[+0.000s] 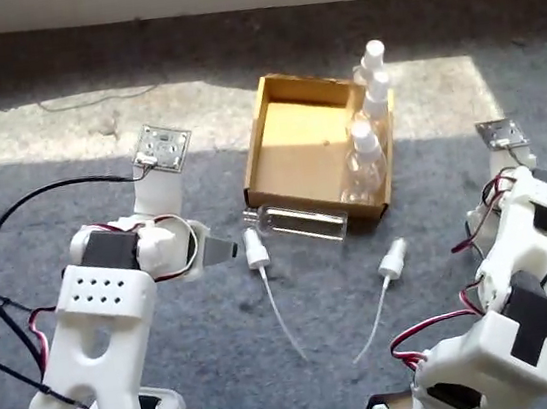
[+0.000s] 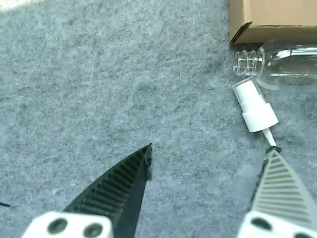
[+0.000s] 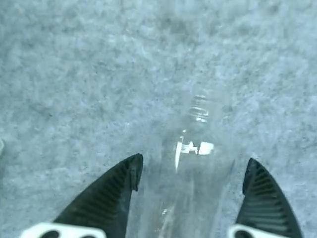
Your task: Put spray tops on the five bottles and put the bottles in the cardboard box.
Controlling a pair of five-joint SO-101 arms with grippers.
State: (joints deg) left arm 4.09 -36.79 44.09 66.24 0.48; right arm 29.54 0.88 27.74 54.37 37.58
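While not yet clamped on anything, spread wide some way above the grey desk (image 2: 74, 74): the left fingers (image 2: 124, 188). Just beyond the pale fingertip, a loose white spray top (image 2: 256, 109), its thin tube running right up to that tip. Just past the spray top, an uncapped lying bottle (image 2: 292, 62), clear plastic, open neck beside the top's head. Beyond that again, a corner of the cardboard box (image 2: 267, 20).

Right fingers (image 3: 109, 198) likewise apart, one on either side of a second bottle (image 3: 198, 124), also uncapped, neck pointing away from the fingertips. No firm contact with it to be made out.

Judged as past the midpoint: three of five bottles finished, the fourth top about to be picked up. Next move likely calls for closing the left fingers on the spray top's head, lifting it, then feeding the long tube into a narrow bottle neck. Hard to do unless the bottle is steadied first.

High view for the overall count: three capped bottles (image 1: 364, 142) standing along one inside wall of the box, and a second spray top (image 1: 393, 259) on the desk between the two arms, nearer the right one. Left wrist view for the fine detail of tube against fingertip. Right wrist view for the fifth bottle between the right fingers.
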